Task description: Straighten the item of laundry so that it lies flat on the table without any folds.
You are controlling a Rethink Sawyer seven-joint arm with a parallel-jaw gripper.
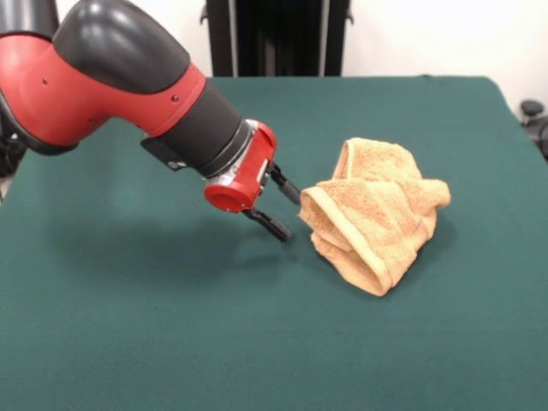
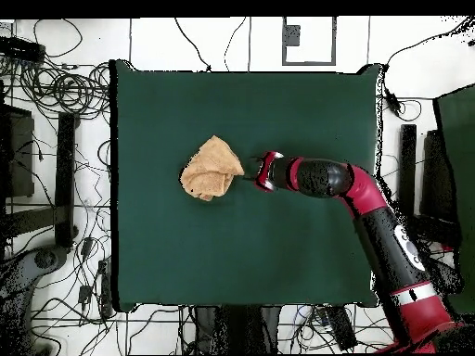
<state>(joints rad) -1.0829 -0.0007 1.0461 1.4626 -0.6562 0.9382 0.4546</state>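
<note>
From the front, your gripper (image 1: 284,210) sits spread and empty at frame center, the crumpled hand towel (image 1: 374,214) just right of it on the bench (image 1: 128,325). Overhead, the hand towel (image 2: 211,169) lies just left of the gripper (image 2: 250,174).

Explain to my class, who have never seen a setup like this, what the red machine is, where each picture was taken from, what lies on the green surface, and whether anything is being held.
The red and black machine is a robot arm ending in a gripper, a two-fingered claw. One picture looks across the table towards the robot; the other looks straight down from above, with the robot's base at the bottom. On the green cloth lies one thing: a tan-orange terry towel, crumpled and folded over itself rather than flat. The gripper's fingers are spread open right beside the towel's edge. It holds nothing.
</note>
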